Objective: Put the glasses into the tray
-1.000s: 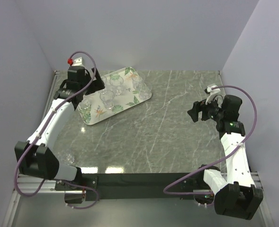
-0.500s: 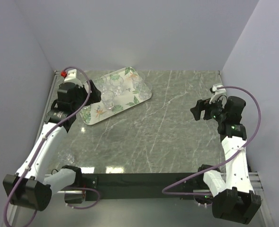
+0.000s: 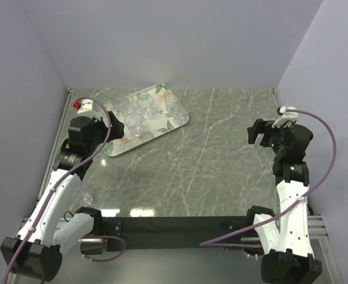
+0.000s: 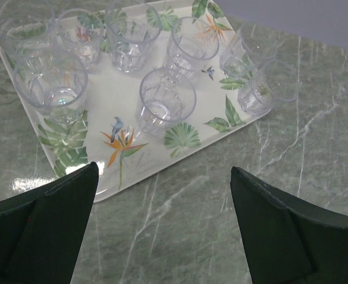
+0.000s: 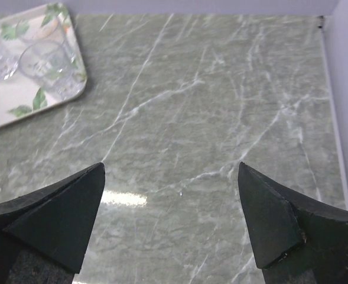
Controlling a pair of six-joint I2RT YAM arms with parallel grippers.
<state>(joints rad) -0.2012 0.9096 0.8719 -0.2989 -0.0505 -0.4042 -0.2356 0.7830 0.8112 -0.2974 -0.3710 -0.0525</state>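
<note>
The cream tray [image 3: 182,121] with green leaves lies at the far left of the marble table. Several clear glasses [image 3: 135,121] stand upright on it. One more clear glass [image 3: 85,196] sits on the table at the near left, beside my left arm. My left gripper [image 3: 113,123] is open and empty, just off the tray's near-left edge. In the left wrist view the tray [image 4: 111,97] and its glasses [image 4: 165,100] lie ahead of the open gripper [image 4: 165,171]. My right gripper [image 3: 257,131] is open and empty at the far right.
Grey-violet walls close the table at the back and both sides. In the right wrist view the open gripper [image 5: 171,168] hangs over bare marble, with a tray corner [image 5: 8,112] and some glasses [image 5: 44,62] at the upper left.
My left gripper has drawn back from over the tray toward the near left, empty. My right arm has pulled back to the right and risen. The glasses have not moved.
</note>
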